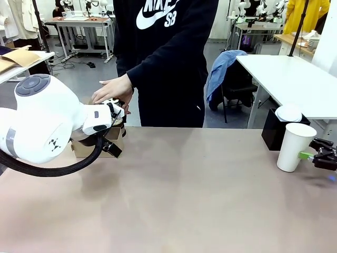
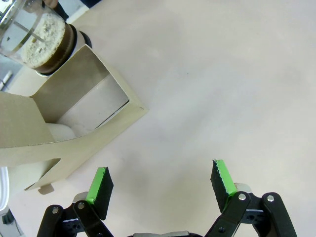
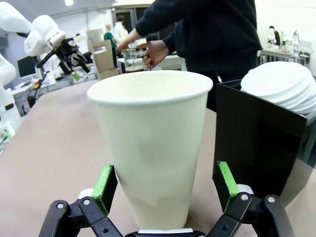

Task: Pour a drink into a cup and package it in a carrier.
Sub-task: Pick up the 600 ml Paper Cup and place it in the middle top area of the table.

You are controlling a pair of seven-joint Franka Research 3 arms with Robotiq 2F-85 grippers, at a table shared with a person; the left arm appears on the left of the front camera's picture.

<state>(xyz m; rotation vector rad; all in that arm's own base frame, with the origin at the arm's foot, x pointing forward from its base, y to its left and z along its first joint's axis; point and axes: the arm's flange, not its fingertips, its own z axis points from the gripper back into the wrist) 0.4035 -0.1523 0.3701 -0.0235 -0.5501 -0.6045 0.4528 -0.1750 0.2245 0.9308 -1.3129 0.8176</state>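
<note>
The white paper cup (image 1: 295, 146) stands upright and empty near the table's right edge. My right gripper (image 1: 315, 156) is open, its green pads either side of the cup (image 3: 153, 143) low down, with small gaps showing. The brown cardboard carrier (image 1: 79, 149) sits at the far left, partly behind my left arm. My left gripper (image 2: 162, 182) hangs open above bare table just beside the carrier (image 2: 74, 116). The glass jug with the dark drink (image 2: 37, 37) stands behind the carrier. A person's hand (image 3: 155, 52) rests on the jug (image 3: 132, 59).
A black square box (image 1: 275, 132) holding a stack of white lids (image 1: 288, 113) stands right behind the cup. The person (image 1: 168, 58) stands at the far side, left of centre. The brown tabletop (image 1: 184, 200) stretches wide between the two arms.
</note>
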